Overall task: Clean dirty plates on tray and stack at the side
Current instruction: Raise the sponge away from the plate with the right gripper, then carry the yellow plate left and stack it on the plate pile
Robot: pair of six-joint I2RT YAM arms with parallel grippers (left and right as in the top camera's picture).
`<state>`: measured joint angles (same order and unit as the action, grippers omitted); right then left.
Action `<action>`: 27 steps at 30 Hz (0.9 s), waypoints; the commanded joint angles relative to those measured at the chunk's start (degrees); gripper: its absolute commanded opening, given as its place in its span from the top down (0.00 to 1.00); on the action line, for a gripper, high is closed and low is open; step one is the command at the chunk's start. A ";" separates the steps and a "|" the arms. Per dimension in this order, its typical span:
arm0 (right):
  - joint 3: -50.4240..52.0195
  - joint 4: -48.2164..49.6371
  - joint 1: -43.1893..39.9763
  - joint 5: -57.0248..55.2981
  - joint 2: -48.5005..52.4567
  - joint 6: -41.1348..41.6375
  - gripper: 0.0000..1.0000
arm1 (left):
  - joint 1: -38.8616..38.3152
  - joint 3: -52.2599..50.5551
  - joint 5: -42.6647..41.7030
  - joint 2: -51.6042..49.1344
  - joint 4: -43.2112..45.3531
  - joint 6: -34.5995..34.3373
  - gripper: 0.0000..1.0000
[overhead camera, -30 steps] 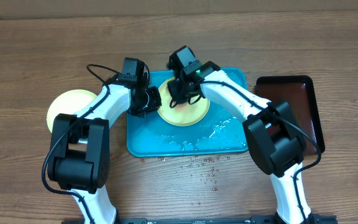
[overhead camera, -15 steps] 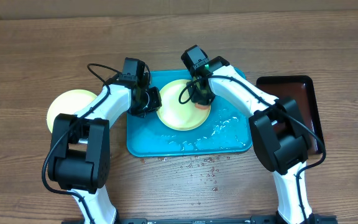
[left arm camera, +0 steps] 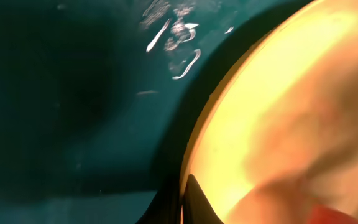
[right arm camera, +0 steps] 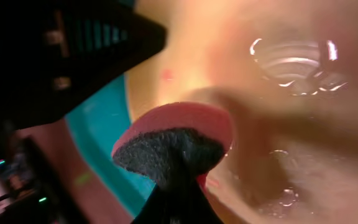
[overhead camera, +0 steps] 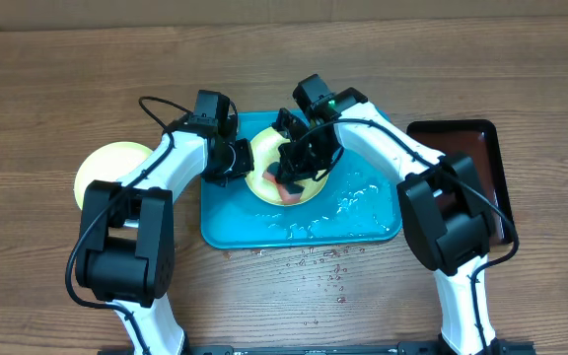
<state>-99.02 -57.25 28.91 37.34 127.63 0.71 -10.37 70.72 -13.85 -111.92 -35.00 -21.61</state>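
A pale yellow-green plate [overhead camera: 261, 168] lies on the wet teal tray [overhead camera: 227, 222]. My left gripper [overhead camera: 233, 160] is shut on the plate's left rim; the left wrist view shows the jaws [left arm camera: 184, 202] pinched on the plate's edge [left arm camera: 278, 112] over the tray [left arm camera: 73, 93]. My right gripper [overhead camera: 296, 174] is shut on a pink sponge with a dark scrub face [overhead camera: 286, 189] and presses it on the plate's front left part. In the right wrist view the sponge [right arm camera: 173, 134] sits against the wet plate [right arm camera: 278, 124]. A second yellow-green plate [overhead camera: 106, 168] lies on the table at the left.
A dark brown tray [overhead camera: 461, 168] stands at the right of the teal tray. Water is pooled on the teal tray's front right [overhead camera: 348, 209], and drops lie on the wooden table [overhead camera: 323, 266] in front of it.
My right gripper has swept the sponge from the plate's far right side to its front left part. The left gripper has held the plate's rim without moving.
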 commanded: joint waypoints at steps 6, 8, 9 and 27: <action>-3.61 0.11 -9.86 3.87 -11.87 -1.73 0.96 | 0.48 1.53 9.27 8.98 -3.67 3.76 0.96; -3.61 -0.04 -12.50 -1.29 -14.51 1.01 0.96 | 0.09 1.53 12.37 11.67 -4.87 3.87 0.96; -3.61 -0.15 -13.92 -3.67 -15.76 2.23 0.96 | -0.28 1.53 14.43 13.11 -5.49 3.87 0.96; -3.58 -3.19 -22.99 -10.82 -18.88 9.16 0.96 | -22.43 1.49 64.11 20.31 -14.73 -6.25 0.96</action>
<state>-102.00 -60.45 6.00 28.14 109.14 9.32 -31.20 70.98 37.21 -92.51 -49.80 -23.20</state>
